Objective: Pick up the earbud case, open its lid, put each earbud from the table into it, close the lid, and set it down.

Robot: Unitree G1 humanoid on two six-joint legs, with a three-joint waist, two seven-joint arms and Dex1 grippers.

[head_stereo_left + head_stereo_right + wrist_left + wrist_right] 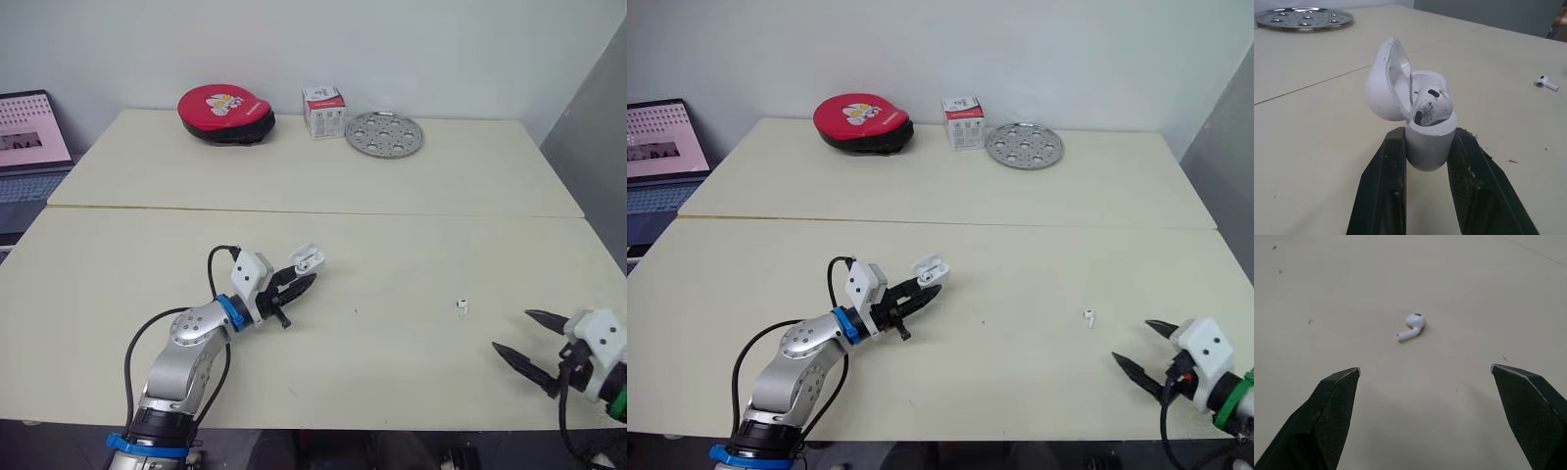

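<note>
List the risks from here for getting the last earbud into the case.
1. The loose earbud is small and lies flat on the table ahead of the wide-open right gripper; a pinch may flick it away.
2. The stowed earbud sits high in the case, so it may tip out or block the lid.
3. The left gripper clamps only the case's lower body; pressing could twist it.

The cream table (411, 245) bears a loose earbud (462, 307), red pouch (226, 113), small box (323, 112) and perforated metal disc (384, 133).
</note>
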